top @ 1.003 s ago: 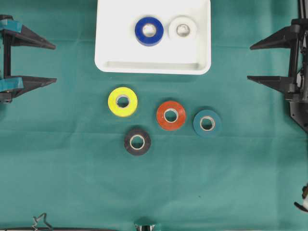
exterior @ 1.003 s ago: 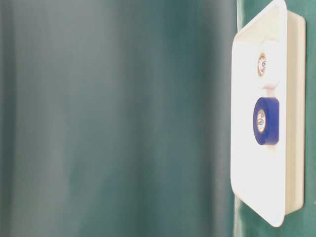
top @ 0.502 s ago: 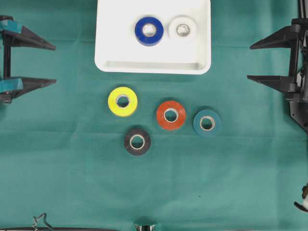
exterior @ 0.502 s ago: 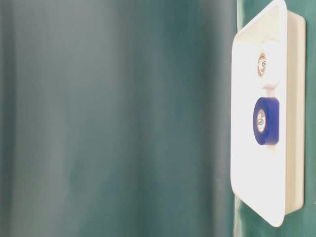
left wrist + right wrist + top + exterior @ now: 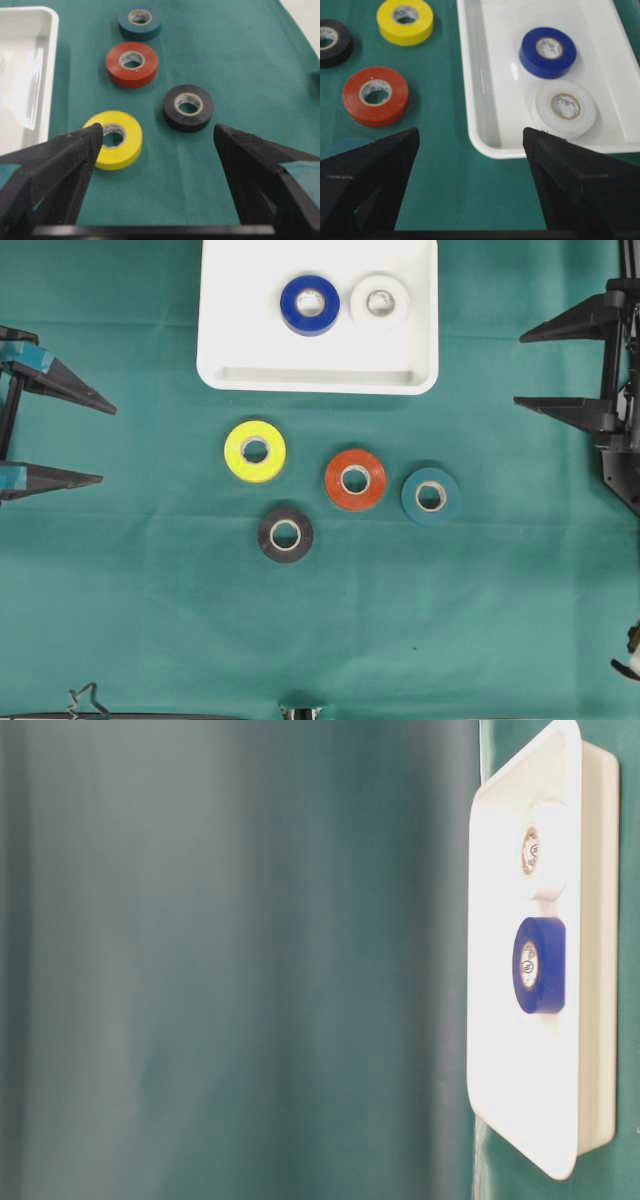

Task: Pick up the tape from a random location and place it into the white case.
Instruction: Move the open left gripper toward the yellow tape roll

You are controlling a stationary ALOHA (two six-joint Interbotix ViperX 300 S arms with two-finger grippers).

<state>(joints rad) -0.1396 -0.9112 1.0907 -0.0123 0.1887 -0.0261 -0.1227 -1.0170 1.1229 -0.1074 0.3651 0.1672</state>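
No legible writing. Shallow white rectangular plastic case lies long axis left-right; both hands wide, empty.

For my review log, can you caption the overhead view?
Blue tape roll and white tape roll lie in the white plastic case; four rolls wait on green cloth; both grippers open.

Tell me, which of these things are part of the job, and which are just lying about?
Part of the job:
- white case
- yellow tape
- red tape
- teal tape
- black tape
- blue tape, white tape, already inside

Lying about:
- green cloth
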